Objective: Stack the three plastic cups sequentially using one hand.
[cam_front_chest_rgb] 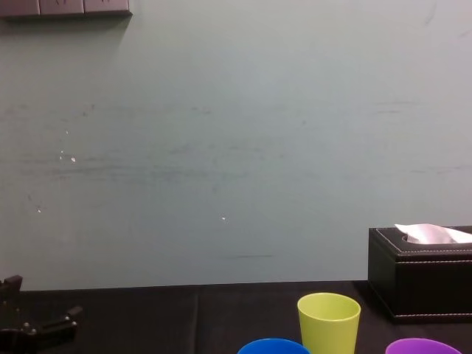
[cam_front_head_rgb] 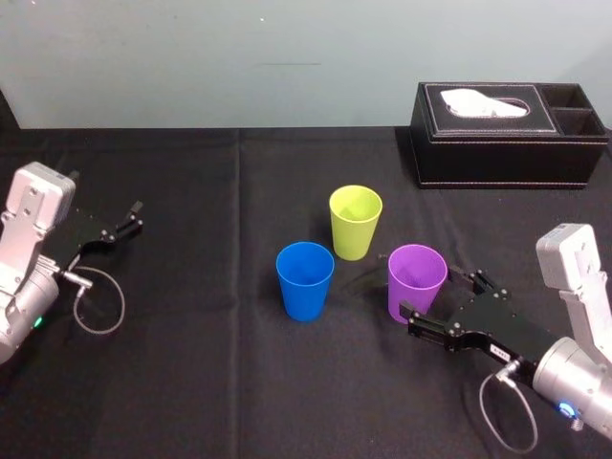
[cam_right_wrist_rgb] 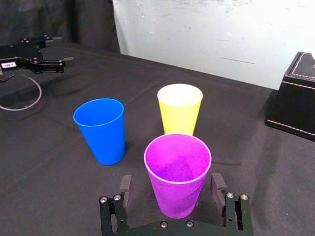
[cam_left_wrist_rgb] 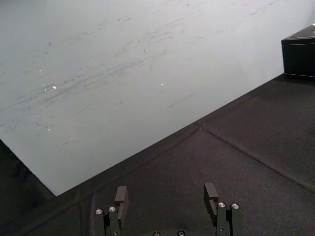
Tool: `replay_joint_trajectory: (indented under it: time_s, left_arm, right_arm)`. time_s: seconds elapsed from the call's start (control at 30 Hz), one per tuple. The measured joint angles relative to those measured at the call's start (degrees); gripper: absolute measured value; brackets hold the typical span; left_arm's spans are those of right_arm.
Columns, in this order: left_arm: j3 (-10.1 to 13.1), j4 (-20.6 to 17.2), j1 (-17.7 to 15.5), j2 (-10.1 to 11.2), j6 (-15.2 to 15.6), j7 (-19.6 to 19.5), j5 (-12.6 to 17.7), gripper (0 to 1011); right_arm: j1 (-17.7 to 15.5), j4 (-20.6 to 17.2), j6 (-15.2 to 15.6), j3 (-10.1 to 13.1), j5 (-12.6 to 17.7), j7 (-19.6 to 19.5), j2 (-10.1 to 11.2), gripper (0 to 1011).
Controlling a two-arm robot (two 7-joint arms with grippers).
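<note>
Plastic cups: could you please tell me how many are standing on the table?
3. The yellow-green cup stands farthest back, the blue cup nearer on the left, and the purple cup nearer on the right, inside the open right end effector. None looks hidden.

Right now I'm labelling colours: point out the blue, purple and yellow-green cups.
blue cup [cam_front_head_rgb: 306,301], head view, on its outer side wall.
purple cup [cam_right_wrist_rgb: 176,199], right wrist view, on its near wall.
yellow-green cup [cam_front_chest_rgb: 329,332], chest view, on its side wall.

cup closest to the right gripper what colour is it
Purple. The right wrist view shows this cup best, close before the open right gripper.
</note>
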Motion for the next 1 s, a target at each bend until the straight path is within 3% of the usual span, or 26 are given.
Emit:
replay_joint_trajectory:
  time_s: [1.0]
  left_arm:
    - [0.0,0.0,0.0,0.0,0.0,0.0,0.0,1011]
  right_arm:
    - [5.31,5.14,0.42,-2.41,-0.01,0.52,-2.03,1003]
